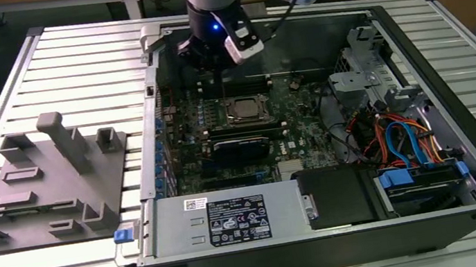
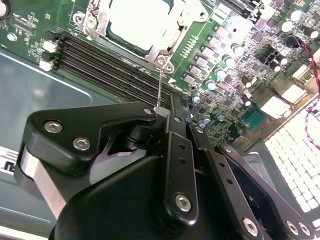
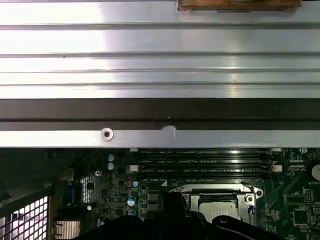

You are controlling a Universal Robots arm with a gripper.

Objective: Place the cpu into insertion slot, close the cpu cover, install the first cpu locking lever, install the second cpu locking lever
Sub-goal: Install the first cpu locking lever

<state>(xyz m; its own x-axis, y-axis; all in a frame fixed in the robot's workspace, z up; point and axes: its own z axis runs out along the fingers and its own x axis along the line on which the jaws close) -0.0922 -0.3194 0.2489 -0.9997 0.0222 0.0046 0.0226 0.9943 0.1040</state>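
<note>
The cpu [image 1: 245, 108] lies in the insertion slot [image 1: 225, 115] on the green board inside the open computer case. Its dull silver top [image 2: 140, 20] also shows in both wrist views [image 3: 218, 204]. The silver cpu cover [image 2: 162, 49] lies flat around it as a frame. From the cover's near corner a thin wire locking lever [image 2: 159, 87] rises to my gripper [image 2: 175, 106]. The black fingers are shut together on nothing, at the lever's end. In the exterior view the gripper [image 1: 216, 79] hangs just behind the slot, toward the case's back wall.
Long black memory slots [image 2: 110, 65] run beside the socket. A black block [image 1: 242, 148] sits in front of it, and a power supply [image 1: 231, 222] lies at the case front. Cables and drive bays [image 1: 398, 142] are at the exterior view's right. A grey fixture [image 1: 50, 188] stands on the slatted table.
</note>
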